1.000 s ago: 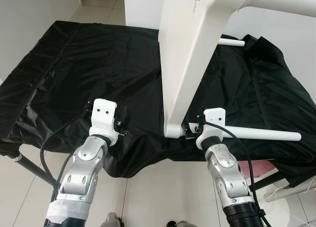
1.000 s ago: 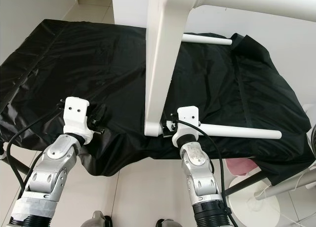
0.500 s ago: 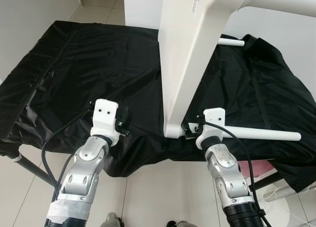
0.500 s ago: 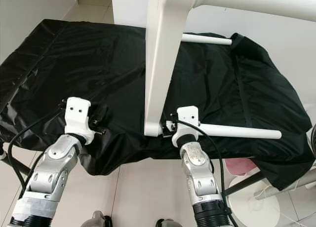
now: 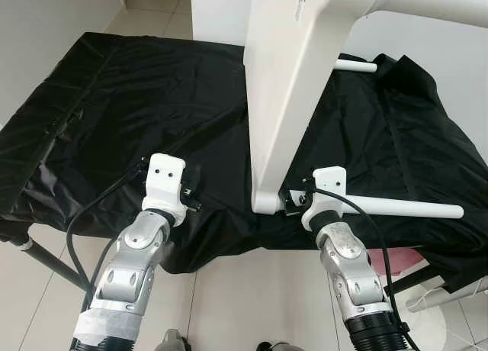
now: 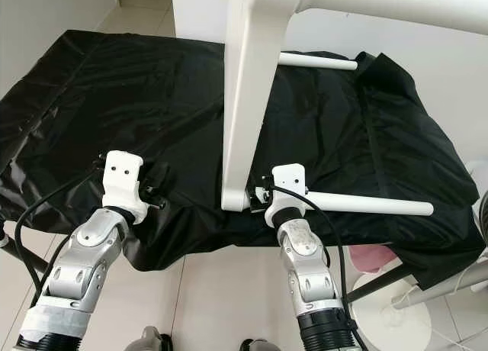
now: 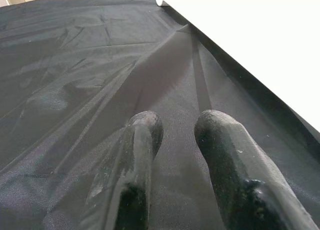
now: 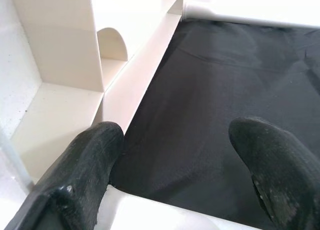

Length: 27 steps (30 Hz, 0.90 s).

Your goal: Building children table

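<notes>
A tall white table panel (image 5: 293, 99) stands on edge on the black cloth (image 5: 137, 107), its lower corner near the front edge. One white round leg (image 5: 412, 207) lies on the cloth to the right, and another white round leg (image 5: 354, 65) lies at the back. My right gripper (image 8: 185, 140) is open wide at the panel's lower corner, one finger (image 8: 90, 155) close beside the white edge, nothing held. My left gripper (image 7: 172, 135) hovers low over bare cloth to the left of the panel, fingers a narrow gap apart and empty.
The cloth hangs over the table's front edge (image 5: 221, 252) right by both wrists. A dark metal table leg (image 5: 46, 259) slants at the left. A pink object (image 5: 396, 258) and a white round stand (image 6: 381, 305) sit on the tiled floor at the right.
My left arm has shifted a little to the right, toward the panel. The right gripper and the panel have hardly moved.
</notes>
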{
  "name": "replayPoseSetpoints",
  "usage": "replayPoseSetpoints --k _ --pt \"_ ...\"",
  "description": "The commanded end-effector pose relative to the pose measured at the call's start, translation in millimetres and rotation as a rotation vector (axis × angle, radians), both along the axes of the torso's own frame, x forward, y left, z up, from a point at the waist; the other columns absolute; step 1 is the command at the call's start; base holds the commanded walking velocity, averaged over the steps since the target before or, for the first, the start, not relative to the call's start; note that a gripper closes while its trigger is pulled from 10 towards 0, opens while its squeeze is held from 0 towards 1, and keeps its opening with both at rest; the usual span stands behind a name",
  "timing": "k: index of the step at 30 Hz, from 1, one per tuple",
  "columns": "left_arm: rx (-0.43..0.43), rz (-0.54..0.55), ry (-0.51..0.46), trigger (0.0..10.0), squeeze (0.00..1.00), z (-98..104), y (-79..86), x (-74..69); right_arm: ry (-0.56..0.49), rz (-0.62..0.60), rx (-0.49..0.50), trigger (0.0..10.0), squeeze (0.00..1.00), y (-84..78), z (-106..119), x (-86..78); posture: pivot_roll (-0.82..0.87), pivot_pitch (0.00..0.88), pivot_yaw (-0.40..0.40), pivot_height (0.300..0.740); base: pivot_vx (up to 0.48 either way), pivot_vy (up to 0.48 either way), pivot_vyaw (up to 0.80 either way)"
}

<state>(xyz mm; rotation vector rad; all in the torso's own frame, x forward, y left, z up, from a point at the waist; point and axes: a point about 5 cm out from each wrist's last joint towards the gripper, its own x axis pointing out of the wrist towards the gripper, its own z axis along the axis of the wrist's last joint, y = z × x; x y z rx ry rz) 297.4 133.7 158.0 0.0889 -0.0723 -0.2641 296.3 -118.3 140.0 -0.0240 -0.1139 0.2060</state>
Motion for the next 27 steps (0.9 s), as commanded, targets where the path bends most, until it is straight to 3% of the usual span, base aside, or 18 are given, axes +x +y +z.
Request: replayPoseSetpoints --k 1,16,19,24,27 --pt "0.011 -0.024 0.012 10.0 0.00 -3 -3.2 -1.9 0.058 0.059 -0.013 10.0 0.00 10.5 -12 -2.0 0.08 0.083 -0.063 0.740 0.000 0.000 0.00" --pt "0.026 -0.029 0.012 10.0 0.00 -3 0.3 -2.8 0.073 0.146 -0.022 10.0 0.00 25.1 -17 -4.5 0.08 0.073 -0.065 0.740 0.000 0.000 0.00" --pt "0.047 -0.017 0.004 10.0 0.00 0 10.7 -1.3 0.075 0.209 -0.020 10.0 0.00 39.5 -18 -3.4 0.09 0.079 -0.065 0.740 0.000 0.000 0.00" --pt "0.059 -0.005 -0.002 10.0 0.00 4 19.3 -0.3 0.073 0.239 -0.017 10.0 0.00 47.3 -18 -2.0 0.09 0.083 -0.065 0.740 0.000 0.000 0.00" --pt "0.089 0.006 -0.013 10.0 0.00 11 34.8 -0.8 0.065 0.272 -0.010 10.0 0.00 58.4 -15 2.4 0.10 0.093 -0.066 0.740 0.000 0.000 0.00"
